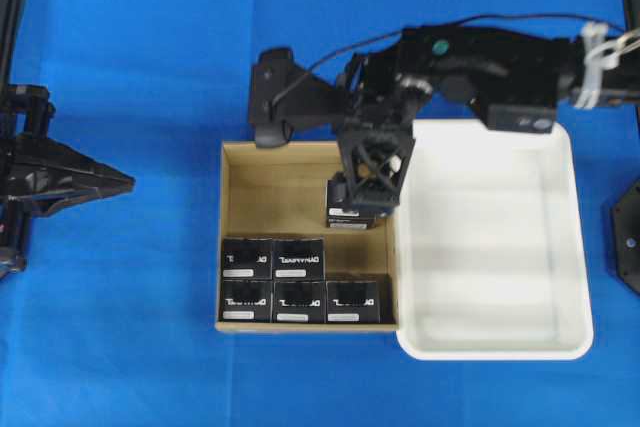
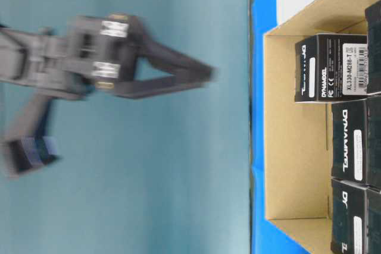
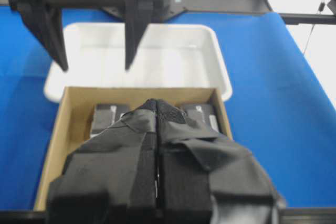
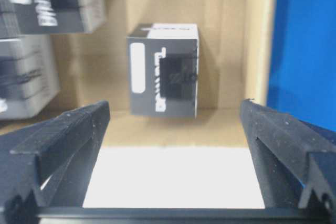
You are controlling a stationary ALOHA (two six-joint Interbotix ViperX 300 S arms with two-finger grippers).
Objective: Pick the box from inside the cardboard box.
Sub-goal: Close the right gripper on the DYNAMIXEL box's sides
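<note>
The approach is in hand: the right gripper [image 4: 173,129] hangs spread wide above the cardboard box [image 1: 238,237], and one small black box [image 4: 164,70] stands alone just beyond and between the fingers [image 4: 63,132], untouched. Next, I judge, it must descend to straddle that box, then close. The left gripper [image 3: 156,129] rests closed, well apart.

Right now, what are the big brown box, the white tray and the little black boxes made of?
The cardboard box looks like plain matte cardboard: dull brown, with thin folded walls. The white tray is probably plastic: smooth, slightly shiny, with rounded corners and a rolled rim. The small black boxes seem to be printed card: sharp edges, white lettering and white label strips, with a faint sheen.
</note>
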